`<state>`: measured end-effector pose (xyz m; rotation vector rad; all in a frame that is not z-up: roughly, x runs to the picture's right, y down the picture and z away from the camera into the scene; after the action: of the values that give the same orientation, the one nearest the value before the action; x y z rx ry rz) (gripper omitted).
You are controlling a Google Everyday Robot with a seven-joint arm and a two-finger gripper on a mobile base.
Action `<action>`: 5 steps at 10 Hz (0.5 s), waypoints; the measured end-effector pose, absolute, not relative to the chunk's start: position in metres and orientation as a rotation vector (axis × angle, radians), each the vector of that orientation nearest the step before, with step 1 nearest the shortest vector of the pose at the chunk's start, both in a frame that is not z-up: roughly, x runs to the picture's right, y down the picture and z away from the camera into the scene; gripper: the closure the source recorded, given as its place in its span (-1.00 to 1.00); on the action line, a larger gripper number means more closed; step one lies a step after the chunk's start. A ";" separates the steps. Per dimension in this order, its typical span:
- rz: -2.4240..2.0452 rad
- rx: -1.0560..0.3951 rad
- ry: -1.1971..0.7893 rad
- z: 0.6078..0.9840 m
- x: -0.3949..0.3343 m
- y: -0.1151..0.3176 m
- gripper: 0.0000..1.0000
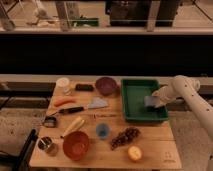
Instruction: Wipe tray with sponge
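The hand point(154, 100) reached in from the right over the right half of the tray point(132, 103), at the end of a pale arm point(186, 92) that bent in from the worktop's right edge. It was down at the sponge point(150, 101), a small blue-grey pad lying inside the tray near its right rim; whether it was clamped on the pad or merely pressed against it I could not tell.

The tray, green with raised rims, sat on the right rear part of the wooden worktop point(150, 150). Just to its left stood a round purple bowl point(105, 85), and left of that lay a small black block point(84, 87) and a pale cup point(63, 83) near the back left corner. In front of those lay a carrot point(65, 101) and a knife point(87, 106) with a grey blade.

Nearer the front, a blue cup point(102, 131) stood just beside the tray's front left corner, with a bunch of grapes point(124, 137) to its right and an apple point(134, 153) in front of the grapes. An orange bowl point(76, 145) sat at the front left, a banana point(73, 125) just behind it, and a small metal cup point(47, 145) to its left.
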<state>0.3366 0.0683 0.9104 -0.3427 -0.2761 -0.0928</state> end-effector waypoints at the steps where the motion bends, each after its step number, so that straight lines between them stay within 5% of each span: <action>1: -0.095 -0.344 -0.277 0.911 0.336 0.069 1.00; 5: -0.091 -0.371 -0.286 0.917 0.335 0.074 1.00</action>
<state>0.3345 0.0743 0.9168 -0.3707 -0.2865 -0.0906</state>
